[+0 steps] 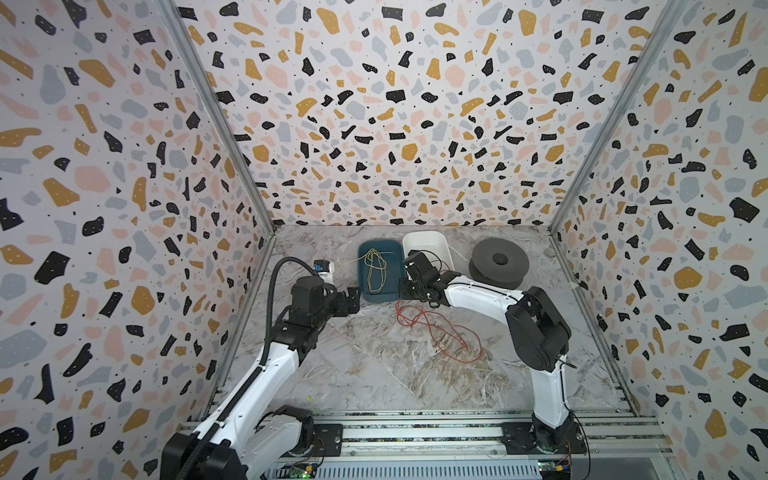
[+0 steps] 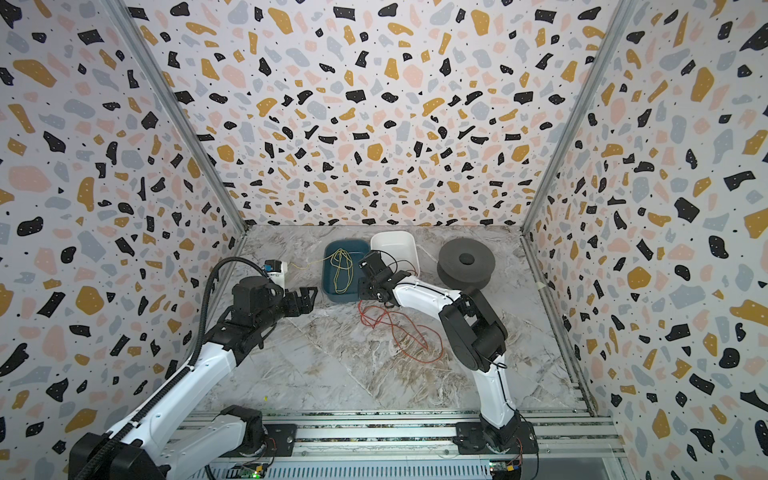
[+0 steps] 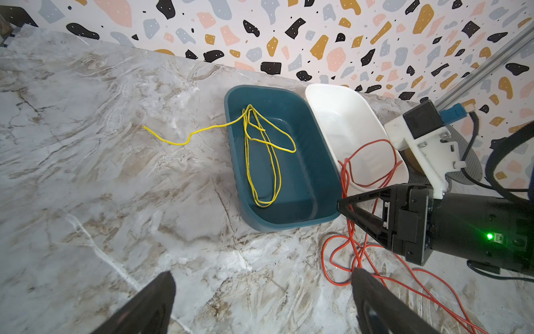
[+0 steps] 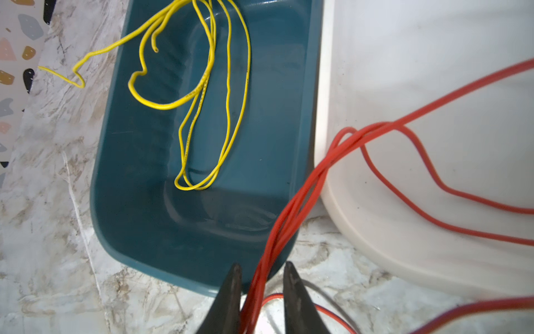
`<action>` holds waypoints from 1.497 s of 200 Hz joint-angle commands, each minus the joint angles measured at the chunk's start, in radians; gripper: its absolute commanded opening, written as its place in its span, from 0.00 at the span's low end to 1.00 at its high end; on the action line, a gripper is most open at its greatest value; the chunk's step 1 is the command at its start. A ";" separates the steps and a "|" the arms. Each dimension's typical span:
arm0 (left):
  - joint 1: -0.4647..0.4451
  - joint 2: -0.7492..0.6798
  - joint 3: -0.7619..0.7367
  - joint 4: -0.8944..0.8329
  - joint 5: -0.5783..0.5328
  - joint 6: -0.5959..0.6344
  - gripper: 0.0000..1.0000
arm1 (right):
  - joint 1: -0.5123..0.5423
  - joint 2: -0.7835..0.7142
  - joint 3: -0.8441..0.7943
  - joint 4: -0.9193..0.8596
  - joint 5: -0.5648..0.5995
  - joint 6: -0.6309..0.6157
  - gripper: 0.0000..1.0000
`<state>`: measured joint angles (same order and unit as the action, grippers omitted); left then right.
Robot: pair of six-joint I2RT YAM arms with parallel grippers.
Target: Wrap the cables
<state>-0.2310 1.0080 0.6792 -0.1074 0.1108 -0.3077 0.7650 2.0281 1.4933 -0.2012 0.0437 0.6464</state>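
right tool (image 4: 261, 267): fingers narrowed but still apart; red strands run through the gap and no pinch shows. Finger bases are cut off.
left tool (image 3: 263, 271): released, fingers spread wide, nothing between them; only the tips show.
cables (image 1: 436, 332): a red tangle on the worktop (image 3: 115, 188) under the right tool, with one loop lying in the white tub (image 3: 341, 121). Ends untraceable.
blue tub (image 3: 306, 167): against the white tub, holds a yellow wire (image 4: 164, 108); one end trails out.
spool (image 1: 498, 259): black, lower edge hidden behind the right arm.
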 commanded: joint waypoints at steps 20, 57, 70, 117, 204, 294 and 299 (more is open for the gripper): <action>-0.004 -0.016 -0.012 0.012 -0.003 0.002 0.96 | 0.005 -0.035 0.012 -0.023 0.024 -0.023 0.21; -0.004 -0.015 -0.011 0.012 -0.003 0.002 0.96 | 0.005 -0.065 -0.006 0.000 0.031 -0.034 0.11; -0.004 -0.015 -0.012 0.012 -0.003 0.002 0.96 | 0.004 -0.072 -0.010 0.006 0.032 -0.036 0.09; -0.003 -0.015 -0.012 0.012 -0.003 0.003 0.96 | 0.002 -0.111 -0.037 0.041 0.040 -0.049 0.00; -0.003 -0.017 -0.010 0.011 -0.007 0.005 0.96 | 0.003 -0.304 -0.147 0.117 -0.002 -0.217 0.00; 0.003 -0.010 0.004 0.025 -0.013 0.007 0.96 | 0.042 -0.680 -0.399 0.165 -0.163 -0.486 0.00; 0.004 -0.008 0.005 0.027 -0.012 0.005 0.96 | 0.045 -0.696 -0.415 0.171 -0.177 -0.496 0.00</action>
<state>-0.2310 1.0080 0.6792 -0.1062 0.1066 -0.3073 0.7864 1.4189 1.1252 -0.0628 -0.0605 0.2508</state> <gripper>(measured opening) 0.958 0.061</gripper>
